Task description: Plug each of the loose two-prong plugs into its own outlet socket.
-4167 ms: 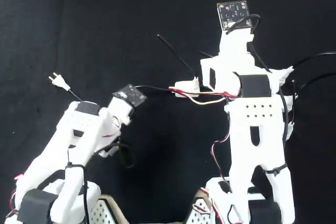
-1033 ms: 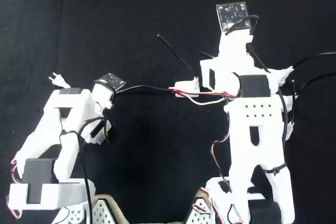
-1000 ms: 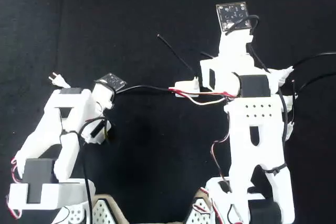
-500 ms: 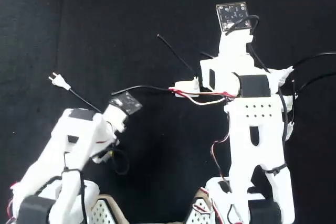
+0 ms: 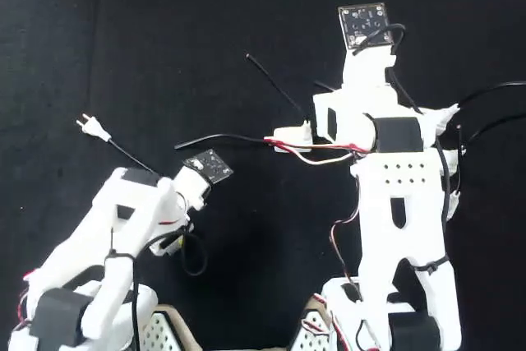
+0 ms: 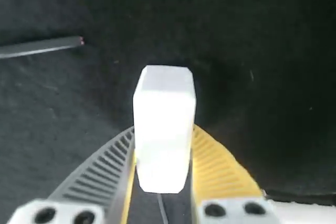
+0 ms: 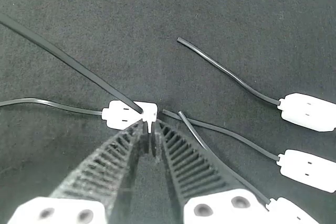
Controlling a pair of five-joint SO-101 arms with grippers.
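Left tool (image 6: 164,137) is clamped on a white connector body (image 6: 164,108); whether this is a plug or a socket cannot be determined. Right tool (image 7: 150,125) is shut well above an outlet socket (image 7: 125,115) lying flat, with three further sockets (image 7: 308,112) near it. One loose two-prong plug (image 5: 92,127) lies well apart from these, past the left arm, with its thin cord (image 5: 123,152) trailing back. Expect light, rigid, smooth plastic housings that may twist in a grip. Take hold across the flat sides of the body, never by the prongs or the limp cord. Tabletop (image 5: 164,39) is covered in black, matte, felt-like cloth, likely giving some friction. Unidentified clutter lies past its far edge.
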